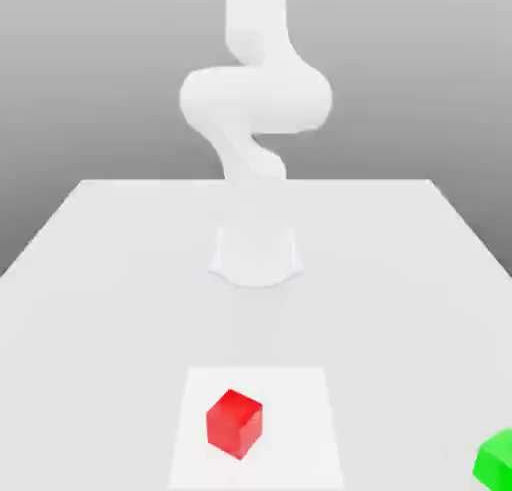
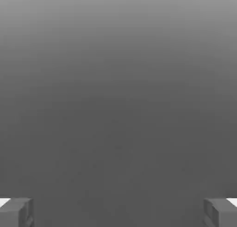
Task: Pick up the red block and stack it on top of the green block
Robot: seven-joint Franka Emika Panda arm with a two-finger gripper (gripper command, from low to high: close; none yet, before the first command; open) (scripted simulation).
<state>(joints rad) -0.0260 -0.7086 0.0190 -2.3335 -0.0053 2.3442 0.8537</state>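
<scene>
The red block point(image 1: 234, 424) sits on the white table near the front, slightly toward the exterior view's left of centre. At the exterior view's far right front, cut by the picture's edge, lies the green block point(image 1: 497, 457), well apart from the red one. In the hand view my gripper point(image 2: 118, 212) is open: its two grey fingertips point(image 2: 16, 212) stand far apart with nothing between them, facing a plain grey background. The arm point(image 1: 256, 99) rises from its base and leaves the top of the exterior view.
The arm's round base point(image 1: 256, 251) stands mid-table behind the blocks. A lighter square patch point(image 1: 300, 399) marks the table point(image 1: 100, 279) under the red block. The table's side edges narrow toward the back.
</scene>
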